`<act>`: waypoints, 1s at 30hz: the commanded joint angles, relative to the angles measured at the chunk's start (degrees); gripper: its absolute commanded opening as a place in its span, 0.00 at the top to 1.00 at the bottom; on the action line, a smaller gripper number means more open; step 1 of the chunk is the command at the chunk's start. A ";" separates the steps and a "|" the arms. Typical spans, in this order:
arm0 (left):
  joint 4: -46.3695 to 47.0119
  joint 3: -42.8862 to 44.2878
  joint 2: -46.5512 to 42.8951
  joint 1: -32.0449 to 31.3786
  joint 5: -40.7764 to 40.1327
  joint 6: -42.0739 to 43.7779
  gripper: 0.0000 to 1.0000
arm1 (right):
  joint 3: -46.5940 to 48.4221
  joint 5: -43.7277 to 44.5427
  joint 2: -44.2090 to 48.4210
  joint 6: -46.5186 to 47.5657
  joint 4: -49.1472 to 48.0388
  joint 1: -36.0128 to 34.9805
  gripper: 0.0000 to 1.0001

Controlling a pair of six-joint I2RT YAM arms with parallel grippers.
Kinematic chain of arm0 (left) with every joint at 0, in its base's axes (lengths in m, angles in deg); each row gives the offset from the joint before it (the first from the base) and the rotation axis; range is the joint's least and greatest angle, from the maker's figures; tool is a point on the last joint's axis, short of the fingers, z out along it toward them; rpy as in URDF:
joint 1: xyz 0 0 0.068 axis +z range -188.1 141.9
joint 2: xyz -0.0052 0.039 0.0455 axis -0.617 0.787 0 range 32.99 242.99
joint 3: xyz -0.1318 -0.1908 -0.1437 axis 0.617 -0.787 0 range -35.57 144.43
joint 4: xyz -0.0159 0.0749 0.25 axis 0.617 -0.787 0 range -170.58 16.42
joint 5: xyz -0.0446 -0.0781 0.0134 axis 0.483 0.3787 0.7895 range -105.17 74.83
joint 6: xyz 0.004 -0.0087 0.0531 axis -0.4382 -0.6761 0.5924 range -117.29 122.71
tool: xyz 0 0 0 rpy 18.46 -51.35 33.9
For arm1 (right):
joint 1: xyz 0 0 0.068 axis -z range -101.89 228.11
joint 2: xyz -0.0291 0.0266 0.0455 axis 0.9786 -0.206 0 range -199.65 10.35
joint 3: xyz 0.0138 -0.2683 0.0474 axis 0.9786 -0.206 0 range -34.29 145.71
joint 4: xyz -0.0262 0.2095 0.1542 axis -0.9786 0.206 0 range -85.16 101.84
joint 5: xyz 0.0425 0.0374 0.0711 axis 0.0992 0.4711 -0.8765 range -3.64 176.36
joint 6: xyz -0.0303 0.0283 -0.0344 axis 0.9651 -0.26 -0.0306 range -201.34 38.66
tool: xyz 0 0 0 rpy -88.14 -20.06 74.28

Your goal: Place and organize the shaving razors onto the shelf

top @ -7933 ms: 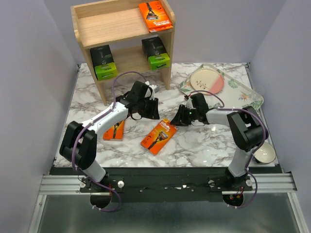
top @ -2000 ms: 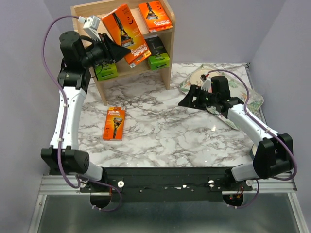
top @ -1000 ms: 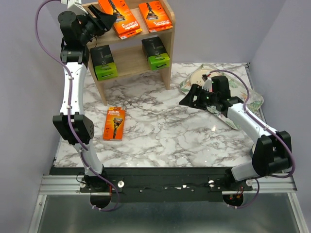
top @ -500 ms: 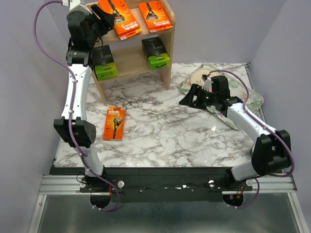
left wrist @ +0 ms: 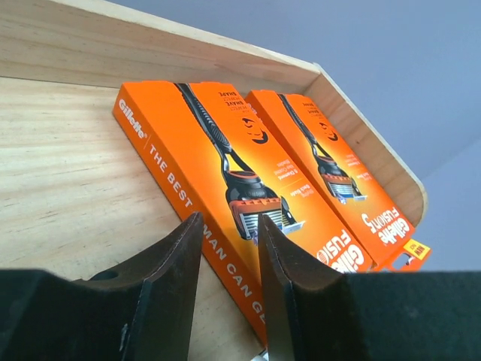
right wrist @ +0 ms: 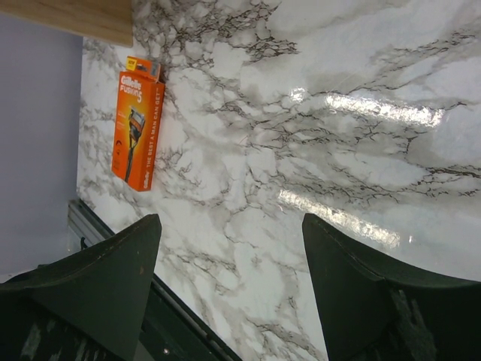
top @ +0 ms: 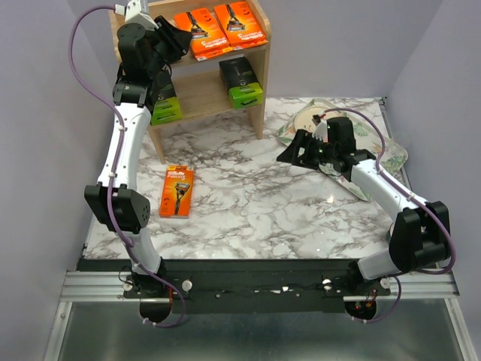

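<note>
1. What changed: 2 seconds back the left pincer (top: 174, 37) had the new orange pack (top: 197, 31) tilted in the air in front of the shelf (top: 261, 113). Now that pack lies flat on the top tier, at 11 o'clock of the table (top: 248, 218). It's snug beside the second orange pack (top: 240, 22).
2. Left pincer in its wrist view (left wrist: 229, 222): the fingers are narrowed to a slim gap with nothing clamped between them. The new orange pack (left wrist: 218, 173) sits just past the tips. Can't tell if the tips touch its near edge.
3. The right pincer (top: 289, 156) hasn't budged in those 2 seconds. It's spread wide, empty, hanging over the marble at about 2 o'clock, near the floral tray (top: 368, 124).
4. The 2 dark packs (top: 240, 81) are on the lower tier, and 1 of them is partly hidden behind the left arm.
5. So that's 4 of 5 shelved, I reckon. The last orange pack (top: 176, 192) lies flat on the table at 9 o'clock, well apart from both pincers.
6. My guess: it's on the left arm's side, and there's bare wood left of the new pack for it.
</note>
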 commanded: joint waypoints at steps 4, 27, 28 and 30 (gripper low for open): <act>-1.04 -3.37 -4.38 3.25 2.84 -2.16 0.63 | -1.62 0.87 0.60 -1.00 -1.81 0.96 0.16; 7.81 -26.55 -23.97 -15.37 0.13 63.81 0.15 | 21.32 -7.22 -7.57 -2.14 -11.56 -0.80 0.19; 9.15 -29.88 -24.50 -16.25 -0.58 69.85 0.15 | 20.79 -7.05 -7.57 -2.50 -11.56 -0.71 0.19; 12.56 -31.92 -25.38 -17.66 -2.52 73.76 0.22 | 19.47 -6.87 -7.31 -3.28 -11.65 -0.80 0.19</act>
